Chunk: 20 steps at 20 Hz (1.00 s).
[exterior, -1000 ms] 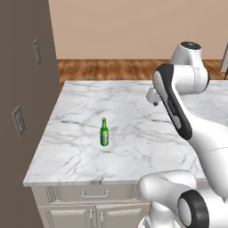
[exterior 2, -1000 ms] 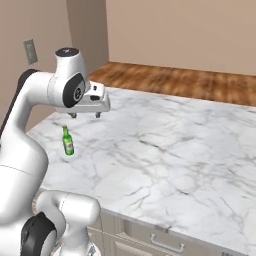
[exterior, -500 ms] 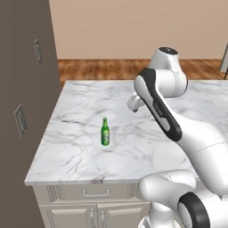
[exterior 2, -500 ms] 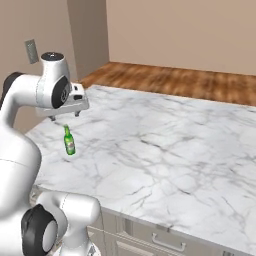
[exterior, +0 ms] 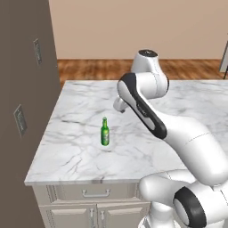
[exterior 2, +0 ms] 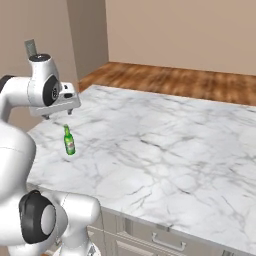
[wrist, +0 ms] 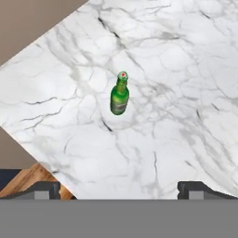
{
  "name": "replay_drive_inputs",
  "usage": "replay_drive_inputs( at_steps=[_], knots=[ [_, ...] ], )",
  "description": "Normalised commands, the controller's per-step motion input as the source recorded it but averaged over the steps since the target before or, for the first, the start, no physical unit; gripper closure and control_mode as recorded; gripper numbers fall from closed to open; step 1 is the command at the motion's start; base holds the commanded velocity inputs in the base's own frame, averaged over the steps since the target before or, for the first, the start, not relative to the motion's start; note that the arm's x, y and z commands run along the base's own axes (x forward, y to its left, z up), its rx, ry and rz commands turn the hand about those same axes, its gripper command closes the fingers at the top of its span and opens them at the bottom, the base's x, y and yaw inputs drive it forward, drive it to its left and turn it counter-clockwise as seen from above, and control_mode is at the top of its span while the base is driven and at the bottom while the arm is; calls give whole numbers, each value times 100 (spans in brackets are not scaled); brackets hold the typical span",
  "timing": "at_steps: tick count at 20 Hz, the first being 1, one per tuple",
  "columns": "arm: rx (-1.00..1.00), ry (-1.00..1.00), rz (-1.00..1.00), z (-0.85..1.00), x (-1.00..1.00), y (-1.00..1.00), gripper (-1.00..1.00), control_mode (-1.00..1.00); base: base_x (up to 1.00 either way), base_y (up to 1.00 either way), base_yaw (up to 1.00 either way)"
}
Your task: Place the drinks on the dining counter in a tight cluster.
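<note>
A slim green glass bottle (exterior 2: 69,140) stands upright on the white marble counter (exterior 2: 165,150), near its left corner, with bare veined stone all round it. The white arm bends over that corner, and its gripper (exterior 2: 56,114) hangs just above and behind the bottle, clear of it. Beyond the counter lies a wooden floor (exterior 2: 185,80) under beige walls.

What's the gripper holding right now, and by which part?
Nothing. The gripper is open and hangs above the marble top; the green bottle stands alone, untouched.
</note>
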Motion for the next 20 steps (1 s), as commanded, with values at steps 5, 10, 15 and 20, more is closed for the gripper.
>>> replay_drive_inputs(
  at_steps=[5, 10, 15, 20],
  knots=[
    [0, 0, -8, -52, 11, 32, -100, -100, 0, 0, 0],
    [0, 0, -7, -38, 16, 27, -100, -100, 0, 0, 0],
    [1, 0, -3, -46, 35, 18, -100, -100, 0, 0, 0],
    [0, 0, -4, -3, 61, 4, -100, -100, 0, 0, 0]
  ],
)
